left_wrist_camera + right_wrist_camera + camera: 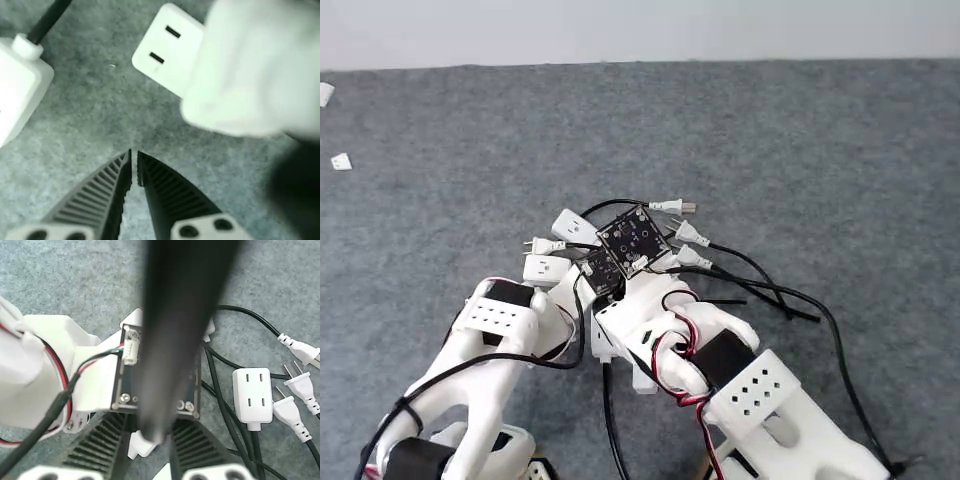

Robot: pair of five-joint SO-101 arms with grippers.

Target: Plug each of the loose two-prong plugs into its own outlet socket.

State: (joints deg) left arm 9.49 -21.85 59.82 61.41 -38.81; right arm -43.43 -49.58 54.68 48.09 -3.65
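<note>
Over carpet (85, 120), left tool (133, 162) narrow, empty, near outlet socket (162, 47); right tool (149, 432): cannot tell, black cable (175, 315) blocks.

Grey, carpet-textured desk (840, 140) is presenting as the work surface. One small white scrap (341, 161) is lying near its left edge; another (324, 94) is sitting toward the far left corner.

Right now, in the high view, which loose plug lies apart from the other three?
The plug between the two white sockets, prongs pointing picture-left; the other three plugs lie grouped at picture-right.
</note>
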